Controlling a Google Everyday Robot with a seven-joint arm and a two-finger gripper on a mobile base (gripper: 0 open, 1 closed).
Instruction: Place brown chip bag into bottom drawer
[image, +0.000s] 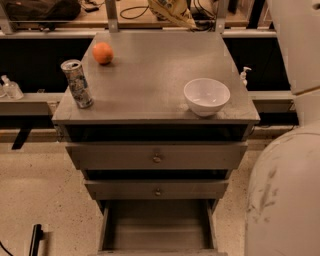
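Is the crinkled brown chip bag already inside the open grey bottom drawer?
No, the crinkled brown chip bag hangs at the picture's top edge, with the gripper out of view above.

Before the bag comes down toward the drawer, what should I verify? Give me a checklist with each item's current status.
1. Brown chip bag lifted off the cabinet top: ok.
2. Gripper hold on the bag: cannot tell; the gripper is out of view above the top edge.
3. Bottom drawer pulled open: ok.
4. Visible drawer floor bare: ok.
5. Upper drawers shut, not overhanging the opening: ok.
6. White bowl near the front edge, close to a likely descent path: not ok.
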